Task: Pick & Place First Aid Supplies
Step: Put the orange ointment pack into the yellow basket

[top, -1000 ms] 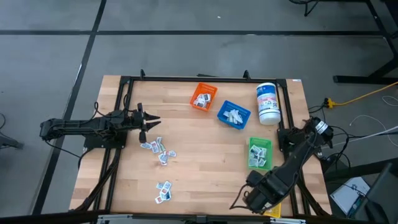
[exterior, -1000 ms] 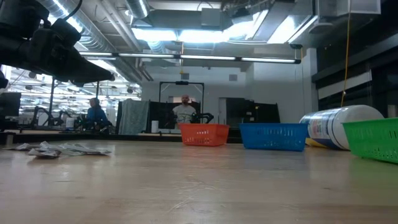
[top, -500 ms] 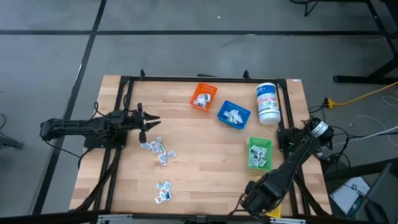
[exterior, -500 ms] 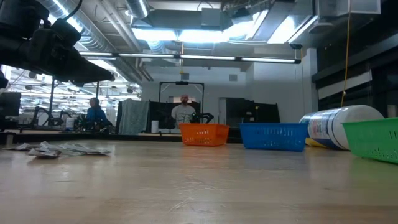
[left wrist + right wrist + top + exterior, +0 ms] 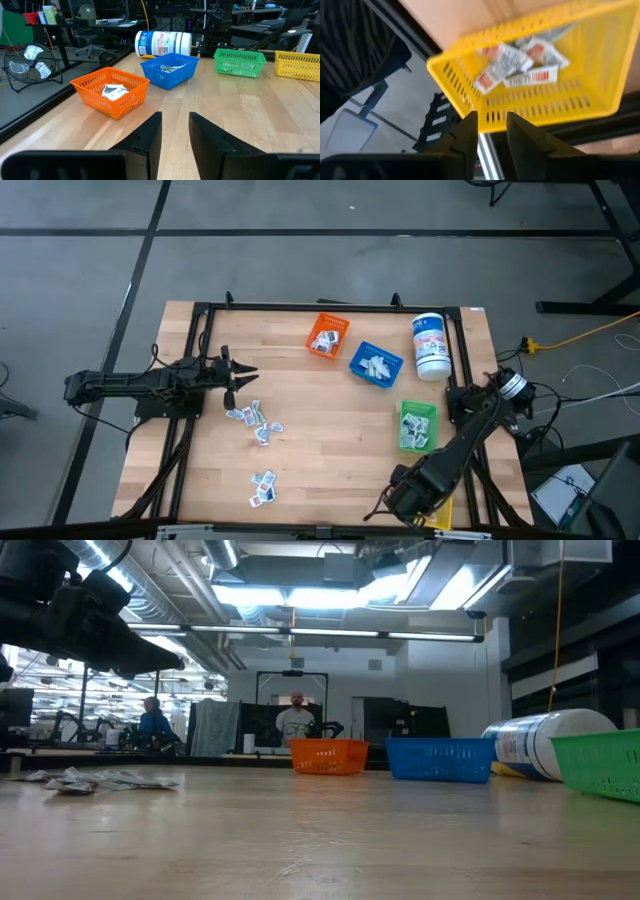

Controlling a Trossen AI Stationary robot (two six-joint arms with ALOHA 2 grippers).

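Observation:
The first aid supplies are small white packets. Two loose clusters lie flat on the wooden table, and others lie in the bins. My left gripper hovers open at the table's left side, just beyond the farther cluster, with nothing between its fingers. My right gripper stands open at the near right corner, pointing steeply down over the yellow bin. Several red-printed packets lie on that bin's floor.
An orange bin, a blue bin and a green bin hold packets. A white canister lies on its side at the far right. A black frame rims the table. The middle of the table is bare wood.
My right arm's hand has sunk a little and shifted slightly toward the table's near edge, over the yellow bin. The packets and bins on the table lie as before.

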